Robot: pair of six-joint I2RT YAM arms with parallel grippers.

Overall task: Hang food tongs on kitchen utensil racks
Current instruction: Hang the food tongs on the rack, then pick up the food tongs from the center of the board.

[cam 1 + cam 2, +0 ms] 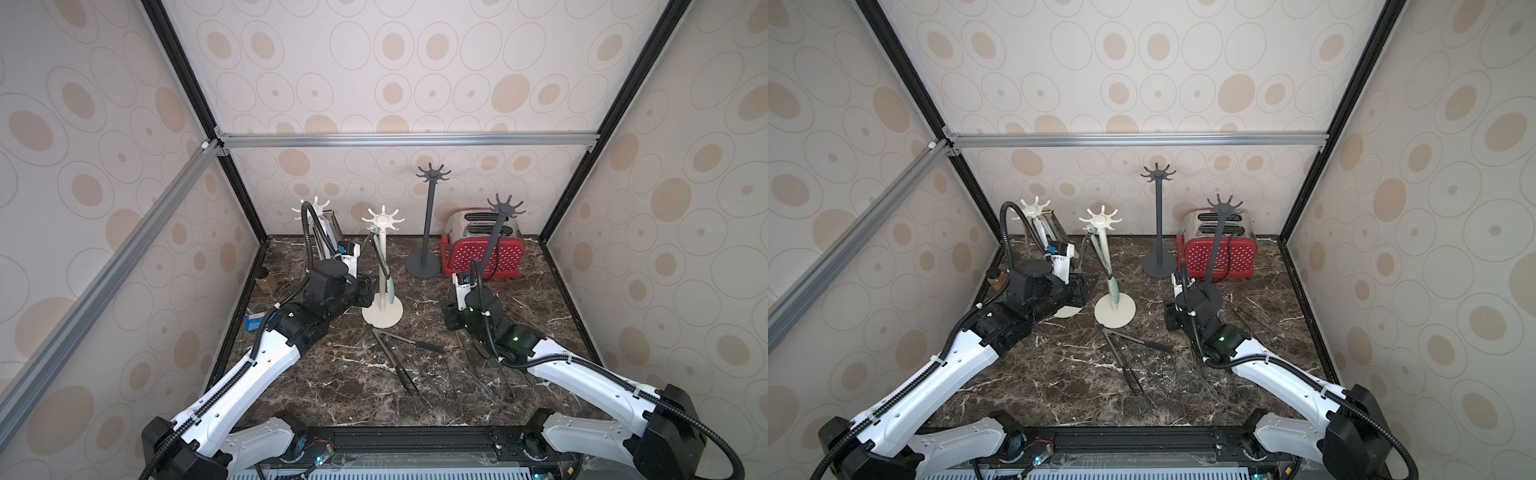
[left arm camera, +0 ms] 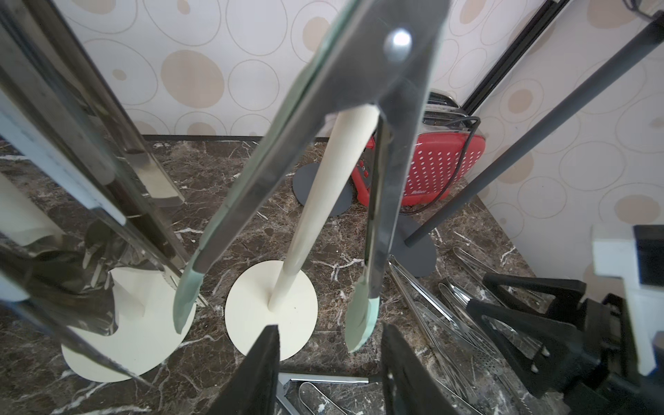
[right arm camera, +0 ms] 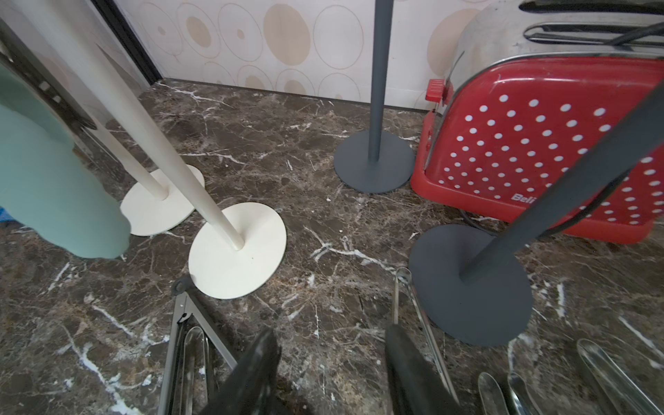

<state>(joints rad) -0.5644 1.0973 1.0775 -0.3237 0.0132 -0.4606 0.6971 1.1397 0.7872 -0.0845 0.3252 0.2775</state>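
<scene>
The green tongs (image 1: pixel 381 266) are hanging from a hook on the crown of the cream rack (image 1: pixel 383 217). The hinge is up, the green tips are dangling near the round base, and the long axis is running almost along the pole. My left gripper (image 2: pixel 330 345) is sitting well above the table just beside them, on the side toward its own arm. I am judging the coming move to be a straight back-off away from the pole, so that nothing snags. The left wrist view is giving me what the top views are not: the two legs are straddling the pole, and the jaws are standing apart with only base and marble between them. The top views are showing the hook, which the wrist view is cutting off. My right gripper (image 3: pixel 330 341) is hovering spread and empty over the table (image 1: pixel 332 374). Steel tongs (image 3: pixel 413 316) are lying just beside one of its fingers, and black tongs (image 1: pixel 401 353) are lying between both arms.
</scene>
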